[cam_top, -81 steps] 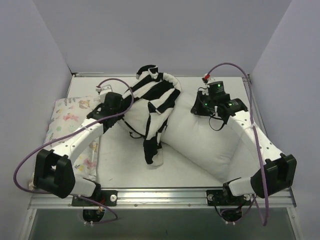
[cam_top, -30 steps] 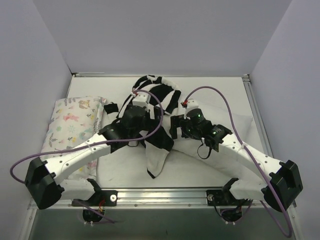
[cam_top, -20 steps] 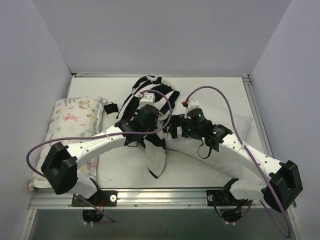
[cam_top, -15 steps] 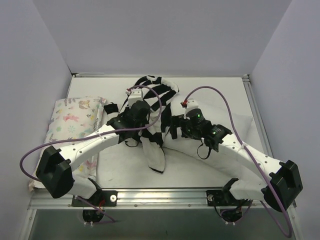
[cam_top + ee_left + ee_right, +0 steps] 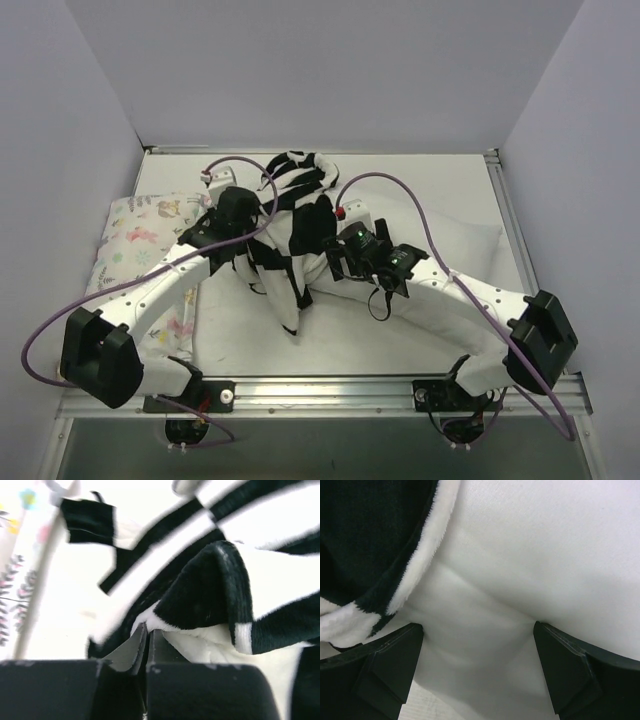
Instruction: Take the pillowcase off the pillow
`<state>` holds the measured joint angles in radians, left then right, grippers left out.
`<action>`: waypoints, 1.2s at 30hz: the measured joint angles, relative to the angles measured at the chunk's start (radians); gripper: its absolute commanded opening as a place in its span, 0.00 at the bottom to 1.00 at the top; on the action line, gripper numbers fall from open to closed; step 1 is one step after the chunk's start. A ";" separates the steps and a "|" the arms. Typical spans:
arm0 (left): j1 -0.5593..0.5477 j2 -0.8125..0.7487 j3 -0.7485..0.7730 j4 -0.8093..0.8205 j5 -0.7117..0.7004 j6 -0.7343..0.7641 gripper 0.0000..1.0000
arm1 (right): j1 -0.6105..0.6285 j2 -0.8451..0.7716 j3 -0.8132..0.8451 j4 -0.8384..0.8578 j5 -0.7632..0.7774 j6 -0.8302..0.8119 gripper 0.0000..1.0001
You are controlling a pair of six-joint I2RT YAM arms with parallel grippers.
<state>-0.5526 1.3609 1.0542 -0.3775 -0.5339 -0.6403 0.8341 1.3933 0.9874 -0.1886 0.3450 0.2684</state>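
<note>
The black and white checkered pillowcase point(image 5: 297, 215) lies bunched at the table's middle, still over the left end of the plain white pillow point(image 5: 445, 240), whose bare right part stretches out to the right. My left gripper point(image 5: 252, 248) is shut on a fold of the pillowcase point(image 5: 210, 590). In the left wrist view a white edge of the fabric is pinched at the left gripper's point(image 5: 146, 630) tips. My right gripper point(image 5: 333, 263) is open beside the pillowcase's rim point(image 5: 370, 540). In the right wrist view its fingers point(image 5: 395, 655) straddle the pillow point(image 5: 535, 555) and press into it.
A pastel floral pillow point(image 5: 140, 235) lies along the left edge of the white table point(image 5: 400, 335), also seen at the left in the left wrist view point(image 5: 12, 580). Grey walls close in the back and both sides. Purple cables loop above both arms.
The left gripper has shut on the pillowcase and moved left and back, dragging the fabric and its hanging tail leftward. The right gripper has slid left along the pillow, still open.
</note>
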 measured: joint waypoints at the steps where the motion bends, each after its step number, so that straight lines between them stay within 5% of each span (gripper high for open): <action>1: 0.035 -0.012 -0.004 -0.001 0.011 0.001 0.00 | 0.000 0.011 0.000 0.008 0.005 -0.005 0.97; 4: 0.086 -0.024 -0.003 -0.007 0.027 0.011 0.00 | -0.004 0.076 0.007 0.036 0.008 -0.021 0.71; 5: 0.090 -0.021 -0.003 -0.013 0.035 0.016 0.00 | -0.008 0.105 0.015 0.043 0.009 -0.024 0.52; 6: 0.093 -0.018 -0.003 -0.019 0.043 0.019 0.00 | -0.013 0.134 0.024 0.047 0.012 -0.030 0.08; 7: 0.100 -0.015 -0.003 -0.023 0.051 0.021 0.00 | -0.018 0.158 0.033 0.048 0.016 -0.030 0.00; 13: 0.189 0.028 0.013 -0.025 0.137 0.023 0.00 | -0.083 0.127 0.027 0.046 -0.019 0.023 0.00; 25: 0.381 0.110 0.065 -0.050 0.394 -0.011 0.00 | -0.490 -0.264 -0.008 -0.152 -0.273 0.138 0.00; 36: 0.488 0.150 0.100 -0.085 0.338 0.015 0.00 | -0.671 -0.369 0.030 -0.354 -0.327 0.151 0.00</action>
<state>-0.0650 1.5105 1.1542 -0.4625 -0.1955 -0.6254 0.1631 1.0248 1.0176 -0.5430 0.0181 0.4198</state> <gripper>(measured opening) 0.012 0.088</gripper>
